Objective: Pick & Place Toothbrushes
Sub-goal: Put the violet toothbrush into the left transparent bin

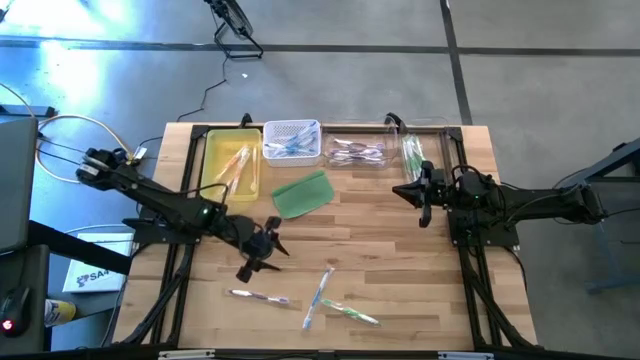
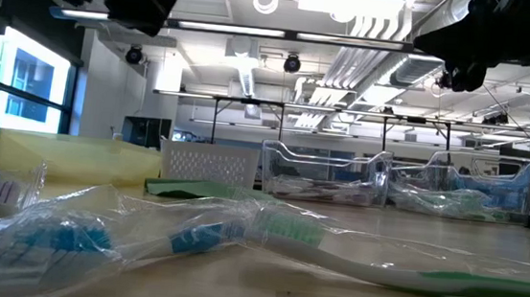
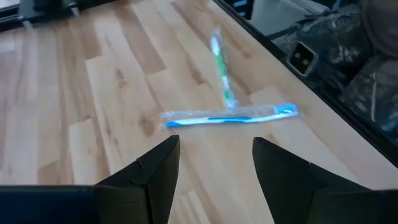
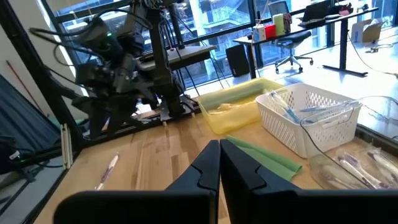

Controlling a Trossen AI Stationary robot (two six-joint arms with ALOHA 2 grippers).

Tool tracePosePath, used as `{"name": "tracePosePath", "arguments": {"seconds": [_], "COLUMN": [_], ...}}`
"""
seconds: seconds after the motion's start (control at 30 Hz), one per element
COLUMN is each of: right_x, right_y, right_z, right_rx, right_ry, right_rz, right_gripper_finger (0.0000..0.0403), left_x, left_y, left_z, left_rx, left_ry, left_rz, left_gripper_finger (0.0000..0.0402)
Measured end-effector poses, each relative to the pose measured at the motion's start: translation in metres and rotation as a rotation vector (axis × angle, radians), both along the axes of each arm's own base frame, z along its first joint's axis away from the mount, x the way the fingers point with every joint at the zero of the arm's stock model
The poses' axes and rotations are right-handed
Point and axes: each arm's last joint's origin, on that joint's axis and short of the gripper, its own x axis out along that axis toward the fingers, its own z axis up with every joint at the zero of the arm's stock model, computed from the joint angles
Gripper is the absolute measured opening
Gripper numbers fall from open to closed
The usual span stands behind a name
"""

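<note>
Step in hand: reach for pickup. Left end effector (image 1: 262,252), fingers apart, empty, hovers near three wrapped toothbrushes (image 1: 322,295) loose on the surface (image 1: 400,260). Right end effector (image 1: 424,197) together, waiting by the bins. Next: descend, straddle the blue-handled toothbrush (image 3: 227,116)

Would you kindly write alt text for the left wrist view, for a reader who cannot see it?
The left gripper hangs open above the wooden table, fingers apart and empty. Just beyond it lie a wrapped blue toothbrush and a green toothbrush, meeting in a T.
</note>
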Motion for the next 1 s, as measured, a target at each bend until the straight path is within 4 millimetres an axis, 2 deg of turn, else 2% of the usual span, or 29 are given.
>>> {"name": "tracePosePath", "arguments": {"seconds": [0.27,0.43,0.8,1.0], "right_x": [0.003,0.007,0.015,0.018], "right_y": [0.000,-0.001,-0.001,-0.001], "right_z": [-0.003,-0.006,-0.016,-0.019], "right_rx": [0.002,0.004,0.008,0.009], "right_ry": [0.026,0.055,0.132,0.153], "right_rz": [-0.001,-0.003,-0.003,-0.001], "right_gripper_finger": [0.0003,0.0003,0.0003,0.0003], "left_x": [-0.015,-0.015,0.032,0.050], "left_y": [-0.031,-0.046,-0.080,-0.093], "left_z": [0.000,-0.013,-0.044,-0.049], "left_rx": [0.025,0.036,0.109,0.136], "left_ry": [-0.010,0.036,0.299,0.384], "left_rz": [0.032,0.064,0.009,-0.015], "left_gripper_finger": [0.0198,0.0198,0.0198,0.0198]}}
